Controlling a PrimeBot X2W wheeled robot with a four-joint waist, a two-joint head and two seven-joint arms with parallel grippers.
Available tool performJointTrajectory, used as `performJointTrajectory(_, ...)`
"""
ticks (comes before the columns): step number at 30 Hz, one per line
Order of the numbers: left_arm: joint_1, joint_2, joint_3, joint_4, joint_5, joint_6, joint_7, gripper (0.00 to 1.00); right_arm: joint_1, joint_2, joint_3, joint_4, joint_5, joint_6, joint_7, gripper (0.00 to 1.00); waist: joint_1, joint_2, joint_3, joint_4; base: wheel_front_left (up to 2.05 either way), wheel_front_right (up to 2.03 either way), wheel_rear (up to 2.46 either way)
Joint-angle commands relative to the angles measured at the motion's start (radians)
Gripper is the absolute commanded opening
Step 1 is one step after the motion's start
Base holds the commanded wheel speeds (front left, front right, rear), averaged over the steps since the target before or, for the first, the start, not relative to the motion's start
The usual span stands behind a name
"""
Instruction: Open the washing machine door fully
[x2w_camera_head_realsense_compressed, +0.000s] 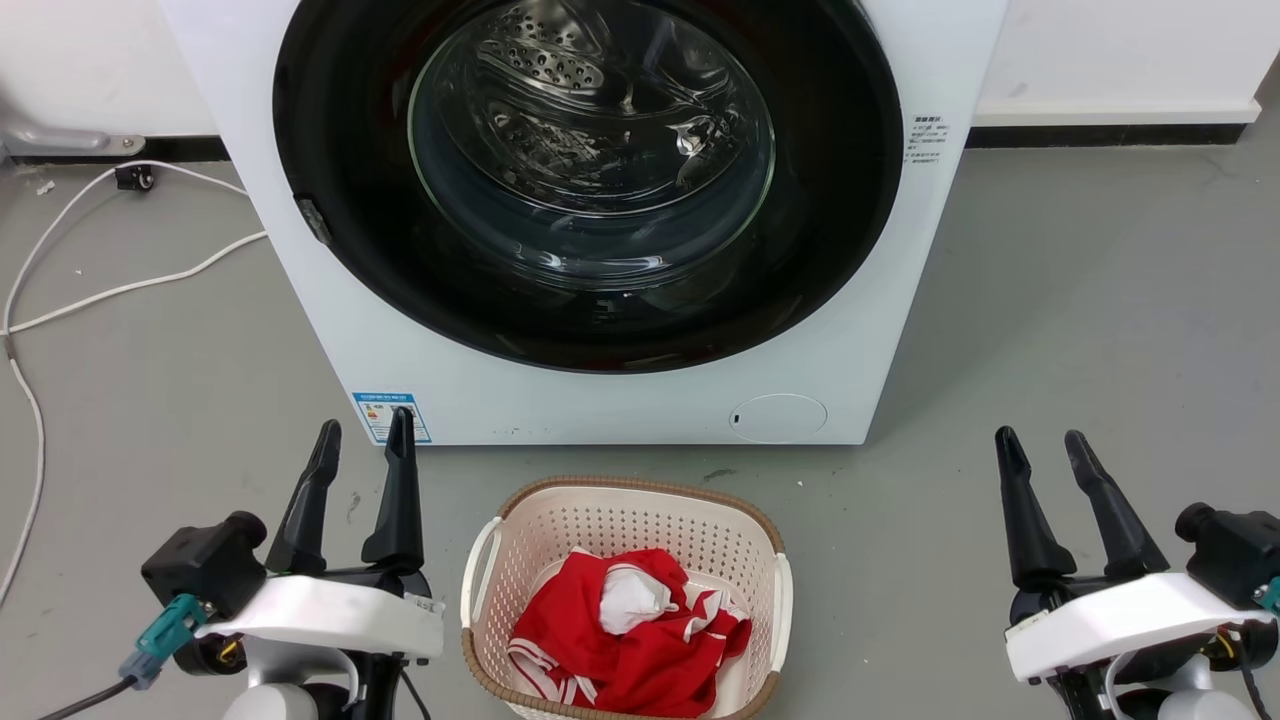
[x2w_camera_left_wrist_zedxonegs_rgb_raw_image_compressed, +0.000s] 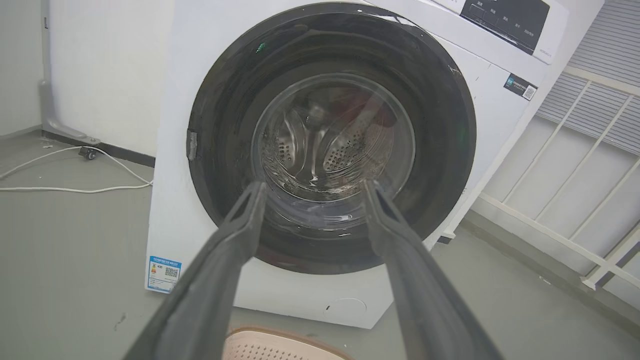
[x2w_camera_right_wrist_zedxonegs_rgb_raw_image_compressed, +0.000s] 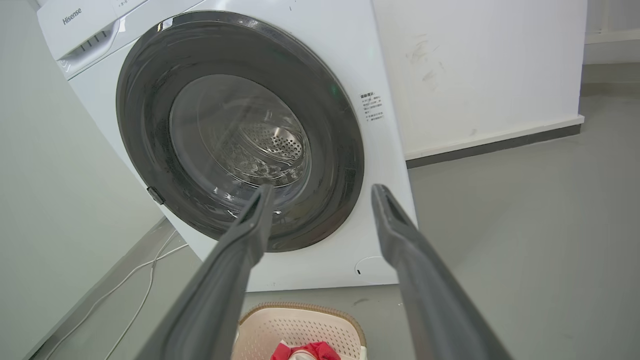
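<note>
- Left gripper (x2w_camera_head_realsense_compressed: 365, 428): low at left in head view, fingers pointing up, parted, empty.
- Right gripper (x2w_camera_head_realsense_compressed: 1040, 442): low at right, same pose, fingers parted, empty.
- Left wrist (x2w_camera_head_realsense_compressed: 330, 612), right wrist (x2w_camera_head_realsense_compressed: 1120, 612): white, roughly level.

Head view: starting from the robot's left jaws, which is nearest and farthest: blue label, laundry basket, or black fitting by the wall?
1. Laundry basket, low and close on their right.
2. Blue label, ahead on the machine's lower left corner.
3. Black fitting, far back left at the wall.
</note>
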Motion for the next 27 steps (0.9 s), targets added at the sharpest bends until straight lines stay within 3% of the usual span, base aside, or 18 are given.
performJointTrajectory(1,0.003,0.009,-0.004,-0.008,0.031,0.007,-0.011,1.0,0.004,0.0,0.0,-0.017,-0.03,0.0,0.002,1.0,-0.0001,-0.0001,0.0,0.0,0.0,0.0,0.0)
performJointTrajectory(27,0.016,0.043,-0.062,-0.006,0.263,0.064,-0.071,1.0,0.032,0.001,0.006,-0.054,-0.263,0.0,0.028,1.0,-0.0001,-0.0001,-0.001,-0.002,0.0,0.0,0.0)
